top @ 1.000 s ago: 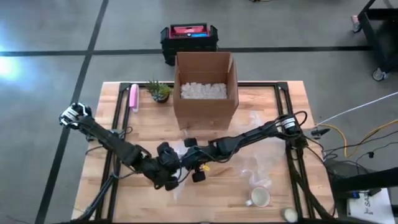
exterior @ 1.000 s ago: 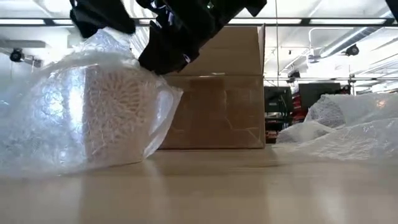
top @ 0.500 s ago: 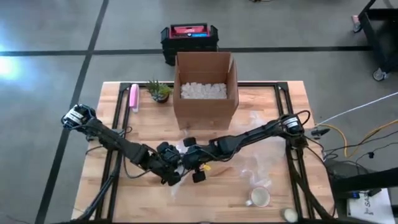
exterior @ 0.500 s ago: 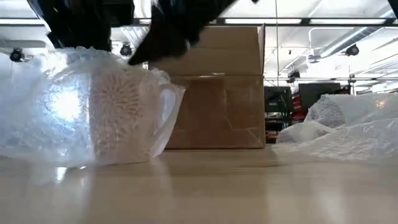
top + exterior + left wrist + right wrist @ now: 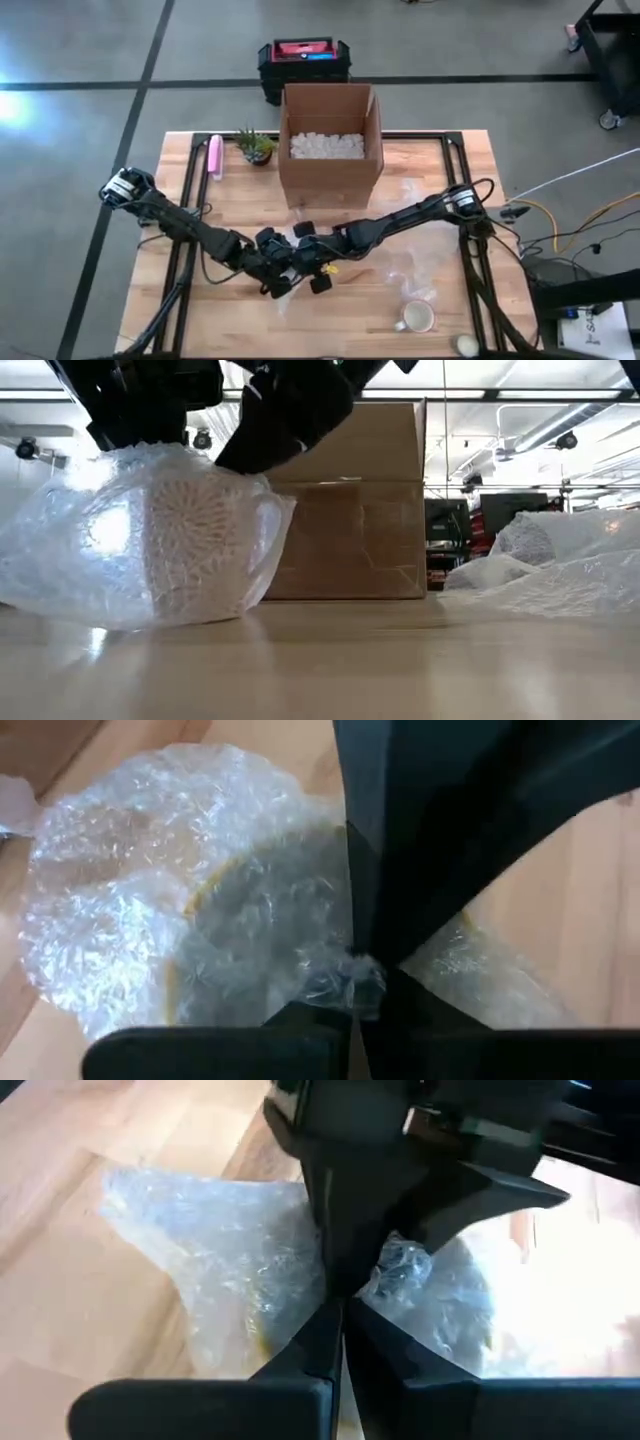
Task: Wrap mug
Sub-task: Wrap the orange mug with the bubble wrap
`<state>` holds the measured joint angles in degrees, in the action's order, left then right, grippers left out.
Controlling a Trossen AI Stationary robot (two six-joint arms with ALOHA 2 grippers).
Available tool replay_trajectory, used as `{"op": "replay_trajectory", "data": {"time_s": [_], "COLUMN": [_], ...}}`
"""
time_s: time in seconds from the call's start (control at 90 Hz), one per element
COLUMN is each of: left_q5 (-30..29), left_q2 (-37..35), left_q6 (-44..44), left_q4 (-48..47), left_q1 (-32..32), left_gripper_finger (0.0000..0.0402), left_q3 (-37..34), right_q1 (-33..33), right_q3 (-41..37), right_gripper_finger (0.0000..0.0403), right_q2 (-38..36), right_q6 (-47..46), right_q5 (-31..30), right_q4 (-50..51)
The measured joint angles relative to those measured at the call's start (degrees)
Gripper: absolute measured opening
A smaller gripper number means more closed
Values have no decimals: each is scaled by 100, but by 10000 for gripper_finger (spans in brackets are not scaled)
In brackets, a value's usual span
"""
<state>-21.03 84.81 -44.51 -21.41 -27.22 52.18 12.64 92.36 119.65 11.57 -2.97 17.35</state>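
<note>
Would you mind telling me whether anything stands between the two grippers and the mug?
Only the bubble wrap itself: it covers the mug, and the left gripper and right gripper both pinch it from above.

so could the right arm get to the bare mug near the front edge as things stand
Probably yes, once it lets go. The bare mug stands uncovered on the right arm's side with nothing over it, but the right tool is shut on the bubble wrap at mid-table.
</note>
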Motion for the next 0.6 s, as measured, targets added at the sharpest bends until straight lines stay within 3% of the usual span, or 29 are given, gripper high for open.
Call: {"op": "replay_trajectory", "data": {"time_s": [0.211, 0.433, 0.511, 0.6], "left_q5": [77, -1583, -1662, -1546], "left_q2": [-626, -997, -915, -823], "left_q6": [-63, -277, -563, -541], "left_q4": [-715, -1932, -2158, -1657], "left_q1": [-80, -13, 136, 282], "left_gripper_finger": [1, 0, 0, 0], "left_q3": [450, 461, 260, -22], "right_q1": [-4, -4, -4, -4], "right_q3": [0, -2, -4, -7], "right_gripper_finger": [2, 2, 2, 2], "right_q2": [22, 22, 24, 24], "right_q6": [-22, -44, -46, -41], "right_q5": [3, 1, 1, 1], "right_q4": [43, 56, 54, 49]}}
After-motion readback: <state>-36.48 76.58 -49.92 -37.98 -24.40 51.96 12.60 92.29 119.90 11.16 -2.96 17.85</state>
